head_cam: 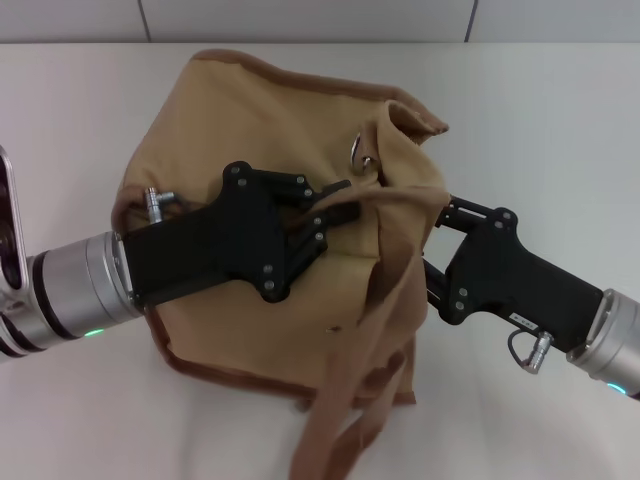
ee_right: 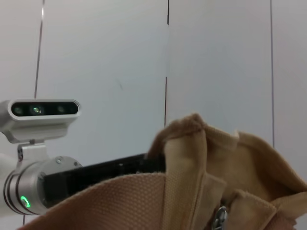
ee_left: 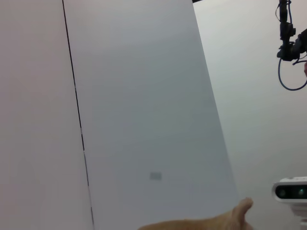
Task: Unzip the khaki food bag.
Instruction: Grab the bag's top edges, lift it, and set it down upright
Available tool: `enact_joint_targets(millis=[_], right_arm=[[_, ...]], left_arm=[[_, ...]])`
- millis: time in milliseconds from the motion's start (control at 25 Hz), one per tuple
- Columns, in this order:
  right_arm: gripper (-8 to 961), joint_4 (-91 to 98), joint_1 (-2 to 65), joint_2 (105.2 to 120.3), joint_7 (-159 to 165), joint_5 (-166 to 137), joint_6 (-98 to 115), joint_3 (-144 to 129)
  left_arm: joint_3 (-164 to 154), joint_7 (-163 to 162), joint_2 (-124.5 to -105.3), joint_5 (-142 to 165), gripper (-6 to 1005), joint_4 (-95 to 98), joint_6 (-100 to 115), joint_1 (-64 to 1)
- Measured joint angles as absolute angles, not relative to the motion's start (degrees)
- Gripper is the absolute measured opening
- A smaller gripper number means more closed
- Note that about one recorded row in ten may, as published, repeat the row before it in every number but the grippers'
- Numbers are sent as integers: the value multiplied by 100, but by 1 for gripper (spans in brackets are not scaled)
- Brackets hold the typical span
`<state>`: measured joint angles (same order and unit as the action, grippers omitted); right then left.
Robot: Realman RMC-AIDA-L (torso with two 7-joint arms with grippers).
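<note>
The khaki food bag (head_cam: 230, 330) lies crumpled in the middle of the white table (head_cam: 540, 120), with one loop handle (head_cam: 350, 400) trailing toward me. A metal ring (head_cam: 362, 152) shows at its top. My left gripper (head_cam: 350, 198) reaches across the bag from the left and is shut on the bag's brown strap just below the ring. My right gripper (head_cam: 432, 235) presses against the bag's right side, its tips hidden behind fabric. The bag's top corner shows in the right wrist view (ee_right: 192, 163), and a tan edge shows in the left wrist view (ee_left: 211, 223).
Grey wall panels stand behind the table's far edge (head_cam: 300, 20). The right wrist view shows my left arm (ee_right: 96, 177) and its camera (ee_right: 41, 112). The left wrist view shows the other arm's camera (ee_left: 290, 190) and a hanging cable (ee_left: 290, 57).
</note>
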<state>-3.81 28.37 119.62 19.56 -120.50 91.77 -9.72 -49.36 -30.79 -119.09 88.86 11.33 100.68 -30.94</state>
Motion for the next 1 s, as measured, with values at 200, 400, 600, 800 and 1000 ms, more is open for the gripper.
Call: enact_joint_targets(millis=[200,400,600,800,1000], right_arm=[[419,-400,2811,11962,1918,-12049,9169,-938],[395,-452,2854,11967,1916,-12049,9160,-925],[316,-460,2861,11973,1916,-12036,9154,-918],[168,-467,2864,11979,1916,-12021,9151,-906],[51,-471,2862,11980,1916,-12015,9119,-904]], left_arm=[[-4945,-3079,-11909,8892,77,1126,10038,-3122],[-4971,-3078,-11914,8893,78,1094,10009,-3145],[-4992,-3078,-11917,8893,80,1052,10002,-3160],[-4993,-3078,-11918,8899,82,1048,9999,-3160],[-4993,-3078,-11918,8899,83,1046,9999,-3158]])
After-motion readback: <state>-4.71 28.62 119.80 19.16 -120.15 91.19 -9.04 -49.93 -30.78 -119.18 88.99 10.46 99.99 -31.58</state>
